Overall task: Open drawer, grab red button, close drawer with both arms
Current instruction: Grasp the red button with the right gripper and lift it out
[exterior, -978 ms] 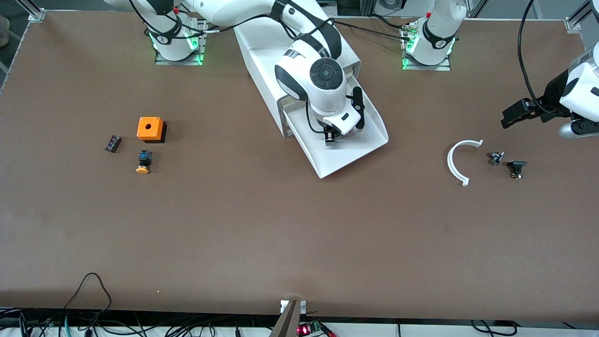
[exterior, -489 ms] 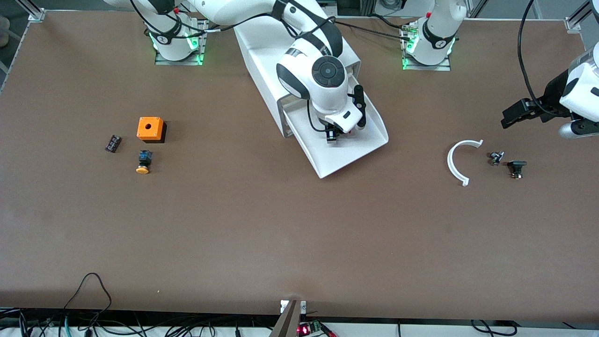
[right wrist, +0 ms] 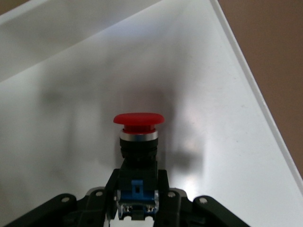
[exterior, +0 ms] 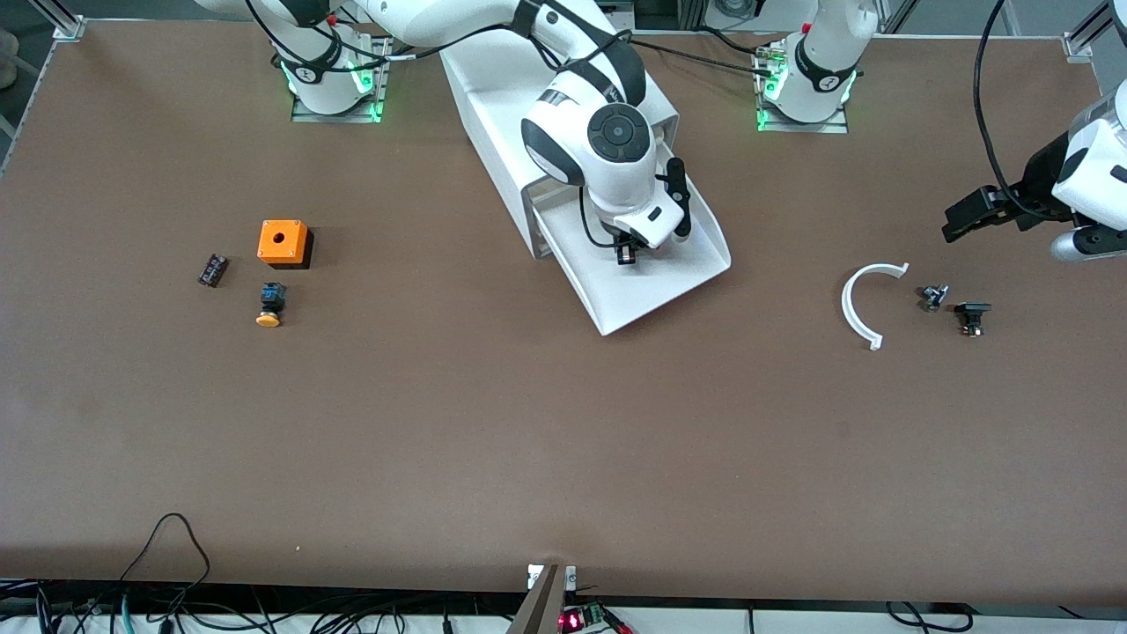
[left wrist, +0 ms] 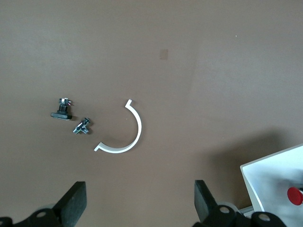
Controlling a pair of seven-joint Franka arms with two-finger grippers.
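Two white arms work over the brown table (exterior: pixel 563 440), and the biggest thing on it is the white cabinet (exterior: pixel 493 97), standing between the two bases with its drawer (exterior: pixel 651 291) pulled out toward the front camera. The right arm (exterior: pixel 493 22) reaches from its base across the cabinet and down into that open tray, where the right gripper (exterior: pixel 627 255) has its fingers (right wrist: pixel 110 189) closed on the dark body of the button (right wrist: pixel 138 137); the right wrist view shows the red cap pointing away from the gripper, the blue-black body clamped between the two pads, and the button over the drawer's white floor, though whether it touches that floor cannot be told. The left arm (exterior: pixel 1087 167) waits at its own end of the table, its left gripper (exterior: pixel 968 214) up in the air over bare tabletop with its fingers (left wrist: pixel 73 203) spread wide apart. Near it on the table lies a curved white strip (exterior: pixel 861 304), and just beside that, toward the left arm's end, sit a small metal part (exterior: pixel 933 297) and a small black part (exterior: pixel 972 315). Toward the right arm's end stands an orange box (exterior: pixel 283 241) with a hole in its top, with an orange-capped button (exterior: pixel 270 305) nearer the front camera and a small dark block (exterior: pixel 212 269) beside it.
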